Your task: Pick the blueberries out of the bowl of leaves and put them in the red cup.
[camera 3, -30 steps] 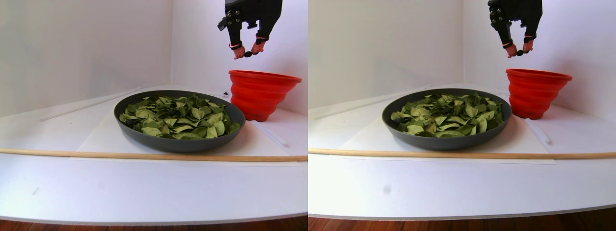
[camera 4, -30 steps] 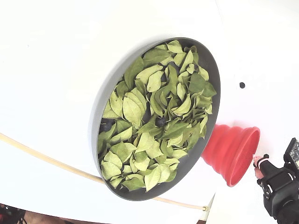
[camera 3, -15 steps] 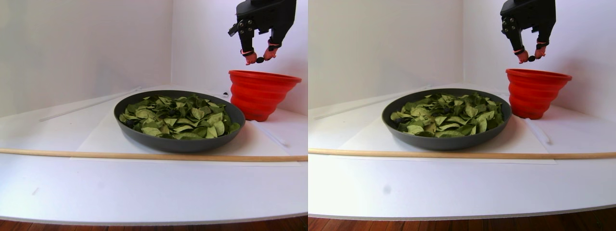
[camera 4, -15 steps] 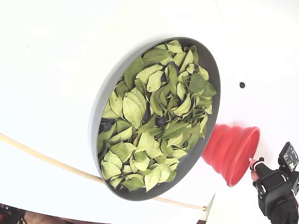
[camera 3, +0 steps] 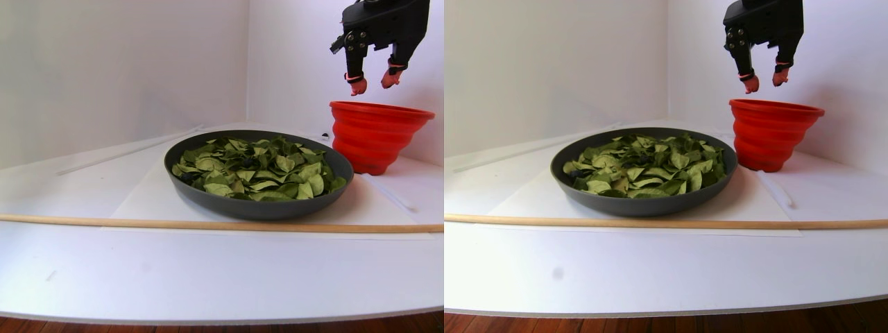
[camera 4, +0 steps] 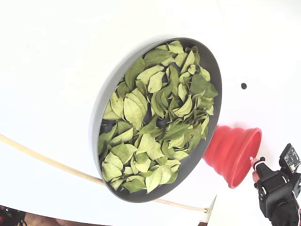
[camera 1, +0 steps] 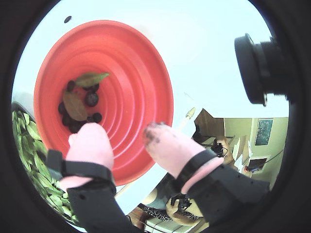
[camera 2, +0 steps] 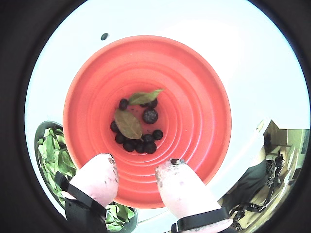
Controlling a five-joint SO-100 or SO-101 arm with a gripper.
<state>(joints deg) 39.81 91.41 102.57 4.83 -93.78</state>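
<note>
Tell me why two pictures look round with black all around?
Both wrist views use a fisheye lens: a black ring frames them, the cup bulges, the fingers look huge and a bit blurry. The stereo pair view is sharp, bright and straight.

bowl (camera 1: 19, 109): in a wrist view only a sliver shows, behind the red cup (camera 1: 141, 73) and the dark lens border.
blueberries (camera 2: 141, 144): some in the cup lie partly under a leaf (camera 2: 128, 124); count unclear.
blueberries in bowl (camera 4: 161, 123): mostly buried under leaves (camera 4: 141, 108).
gripper (camera 4: 256, 168): body cut off by the fixed view's edge.
</note>
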